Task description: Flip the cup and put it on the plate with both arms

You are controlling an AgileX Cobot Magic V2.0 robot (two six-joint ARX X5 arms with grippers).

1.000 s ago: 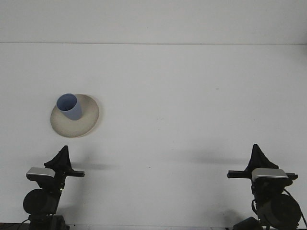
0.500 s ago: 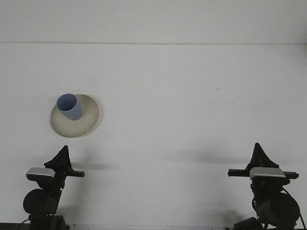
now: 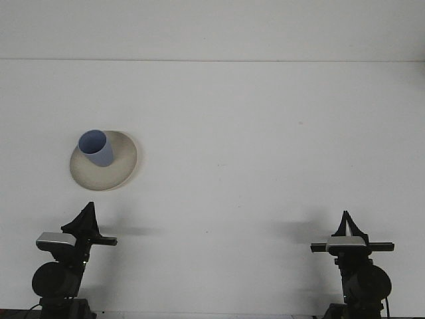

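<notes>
You're looking at a bare lab-style test bench. A plain white table (image 3: pixel 265 166) meets a plain white wall (image 3: pixel 212 26), with only two robot arms mounted at its near edge.

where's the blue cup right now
In the front view the blue cup stands mouth-up on the plate, left side of the table, beyond the left end effector.

Both arms are black with round joint housings. The left arm (image 3: pixel 63 269) and right arm (image 3: pixel 355 276) each carry a silver camera module. Each ends in a tapered black tip.
</notes>
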